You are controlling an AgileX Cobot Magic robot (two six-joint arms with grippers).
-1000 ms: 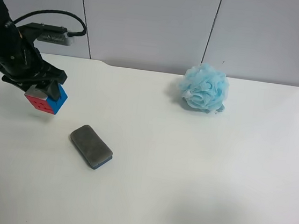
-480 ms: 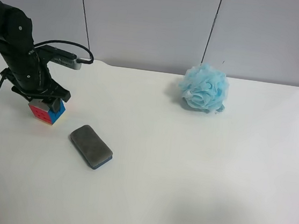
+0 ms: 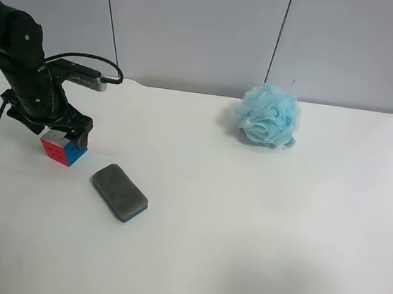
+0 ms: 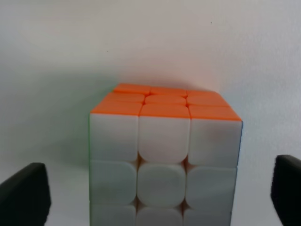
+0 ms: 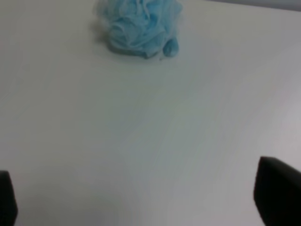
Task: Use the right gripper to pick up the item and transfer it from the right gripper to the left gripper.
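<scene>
Cube (image 3: 62,150) | flat on table (image 3: 245,216) | white face up | no long axis

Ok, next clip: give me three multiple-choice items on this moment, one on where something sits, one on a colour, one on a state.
1. Where is the puzzle cube?
A. On the table beside the bath pouf
B. On the table under the arm at the exterior high view's left
C. On top of the grey sponge

2. In the left wrist view, which colour is the cube's face next to the white one?
A. Orange
B. Purple
C. Black

3. How does the left tool stand?
A. Shut tight on the cube
B. Shut, with nothing in it
C. Open, fingers off the cube's sides

Answers: 1 B, the cube rests on the table below that arm, far from the bath pouf and apart from the grey sponge. 2 A, orange tiles adjoin the white ones. 3 C, gaps show between each finger and the cube.
</scene>
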